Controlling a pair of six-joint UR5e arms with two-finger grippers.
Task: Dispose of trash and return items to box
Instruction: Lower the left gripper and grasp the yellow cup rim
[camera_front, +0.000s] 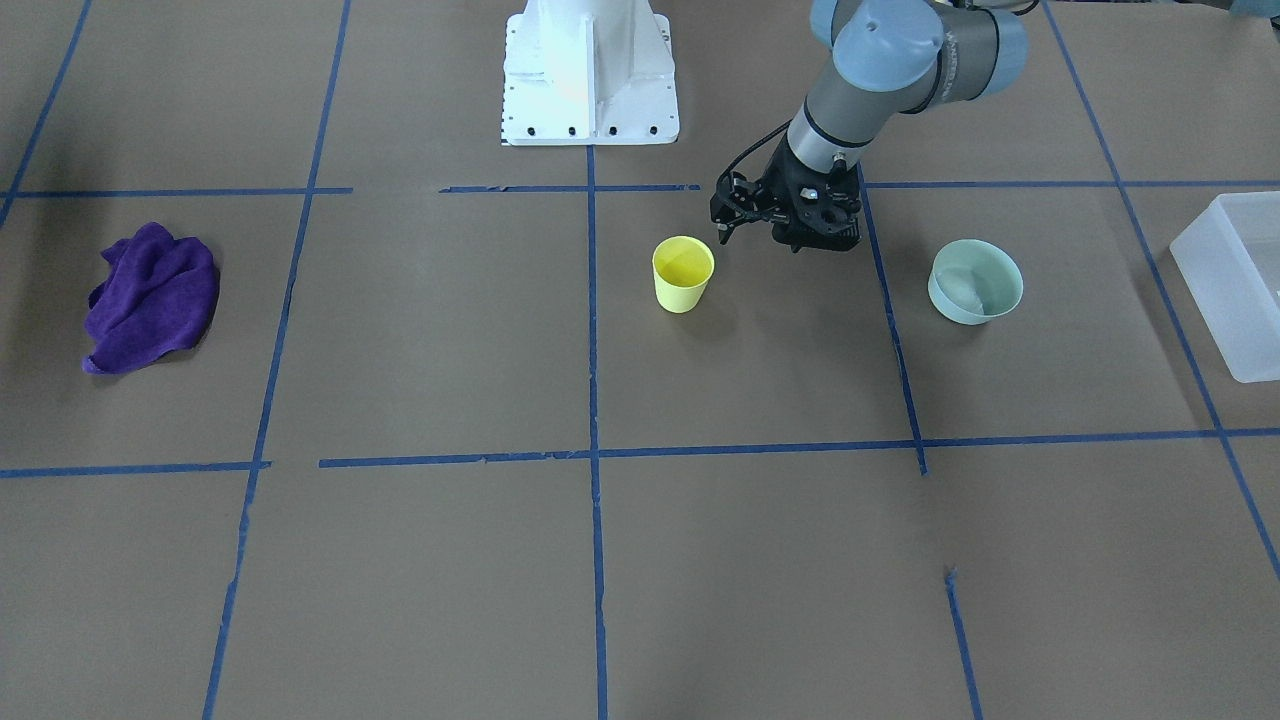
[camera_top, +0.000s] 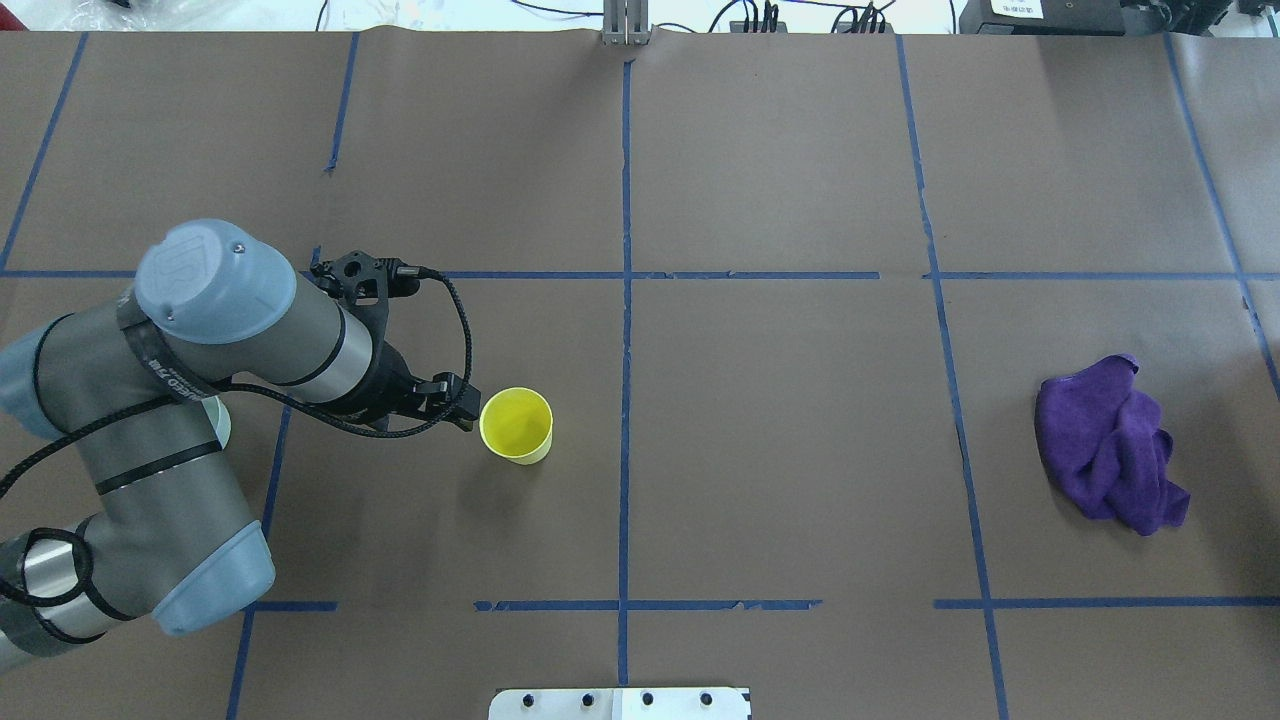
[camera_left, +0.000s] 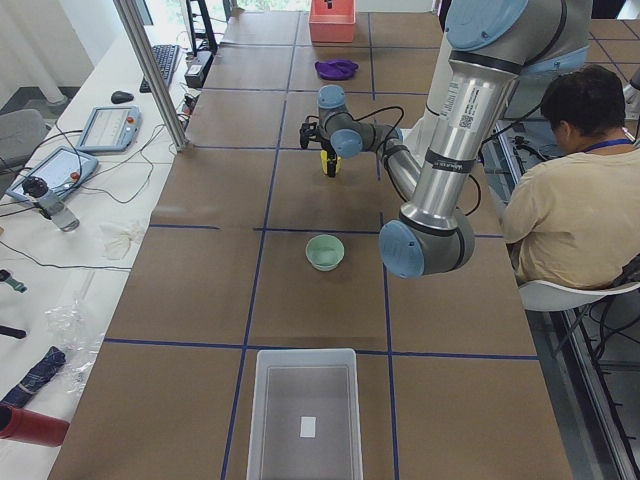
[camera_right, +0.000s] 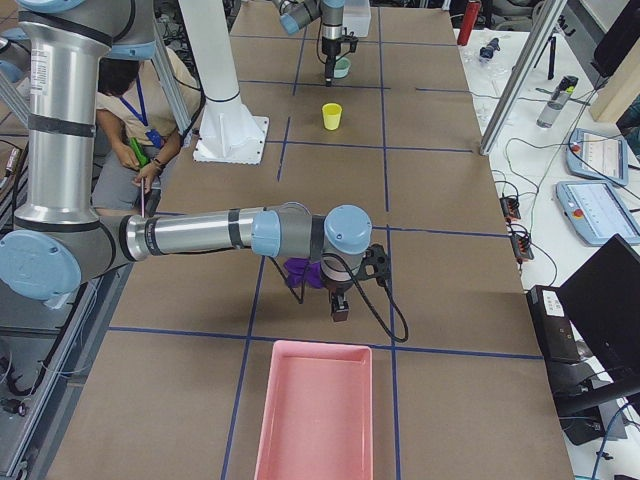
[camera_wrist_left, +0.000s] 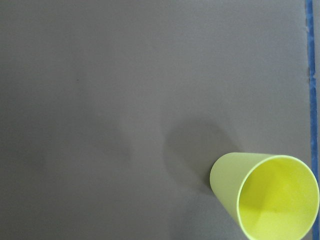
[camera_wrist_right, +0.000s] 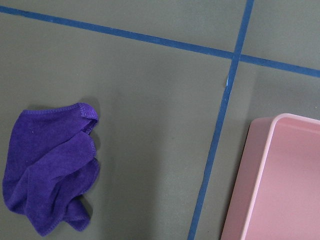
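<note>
The yellow cup (camera_front: 683, 275) stands upright near the table's middle and also shows in the overhead view (camera_top: 516, 425) and the left wrist view (camera_wrist_left: 270, 195). My left gripper (camera_front: 722, 235) hangs just beside the cup's rim without touching it; its fingers are open and empty. The mint-green bowl (camera_front: 975, 282) sits upright between the cup and the translucent box (camera_front: 1235, 290), which stands at the table's end on my left (camera_left: 305, 410). My right gripper (camera_right: 340, 315) hovers beside the purple cloth; I cannot tell whether it is open.
A purple cloth (camera_front: 150, 295) lies crumpled on my right side. A pink tray (camera_right: 312, 415) stands beyond it at the table's right end and also shows in the right wrist view (camera_wrist_right: 280, 180). The white robot base (camera_front: 590, 75) sits at the near edge. A person sits behind the robot.
</note>
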